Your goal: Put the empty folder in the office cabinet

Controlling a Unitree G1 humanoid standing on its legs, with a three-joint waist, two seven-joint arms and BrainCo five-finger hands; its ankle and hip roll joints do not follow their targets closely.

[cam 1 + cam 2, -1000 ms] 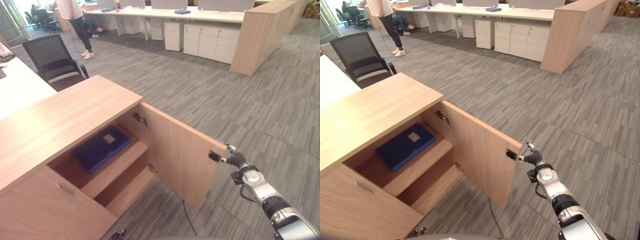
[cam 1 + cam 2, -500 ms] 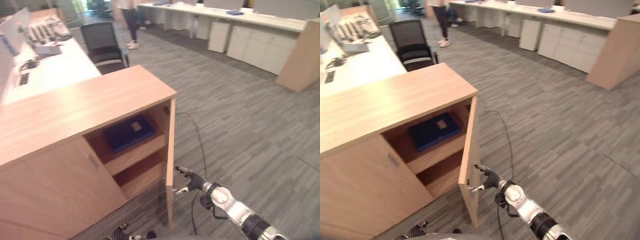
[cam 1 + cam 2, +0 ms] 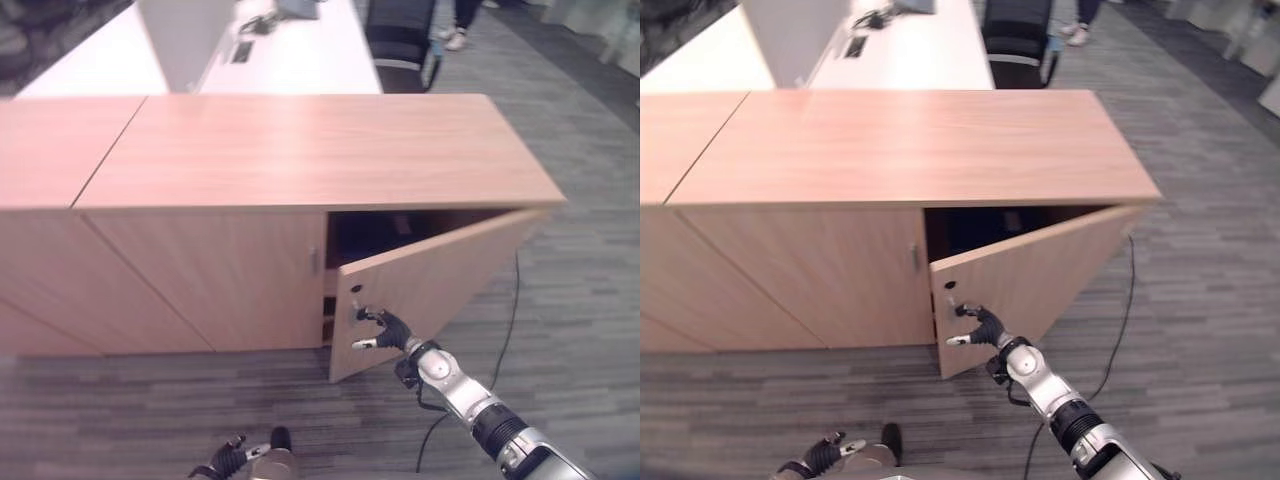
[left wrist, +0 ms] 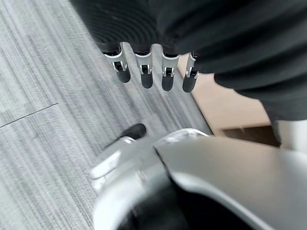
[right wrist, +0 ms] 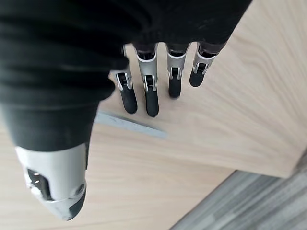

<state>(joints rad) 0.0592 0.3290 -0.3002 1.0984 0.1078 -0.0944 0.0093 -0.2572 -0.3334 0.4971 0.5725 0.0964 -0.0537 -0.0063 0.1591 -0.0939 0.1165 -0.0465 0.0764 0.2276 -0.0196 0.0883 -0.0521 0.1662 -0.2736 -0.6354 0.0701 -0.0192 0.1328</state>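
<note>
Left eye view: long wooden cabinet (image 3: 300,150) across the frame, with its right-hand door (image 3: 440,270) ajar at a shallow angle, free edge swung toward the camera. Right hand (image 3: 385,328) at that free edge, low on the door's outer face, fingers spread and straight, gripping nothing. Left hand (image 3: 232,460) low at the bottom edge over the grey carpet (image 3: 560,300), well apart from the cabinet. Behind the cabinet, a white desk (image 3: 280,60) and a black chair (image 3: 400,25); a person's shoes (image 3: 455,40) past the chair. Right eye view: same layout, with less of the dark gap between door and cabinet body; interior too dark to make out, so cannot tell where the folder lies. Also noted here, a small handle (image 3: 913,256) on the closed neighbouring door. Left wrist view: left fingers (image 4: 144,72) straight in a row above the carpet, loose, nothing in them; a corner of the wooden cabinet beyond their tips, not touched. Right wrist view, the closest look at the door: right fingers (image 5: 149,91) extended side by side toward the wood, tips just beside a slim grey door handle (image 5: 129,123), thumb held apart and wrapped round nothing. Cannot tell whether the fingertips touch the panel or sit just off it. A strip of carpet past the door's corner.
</note>
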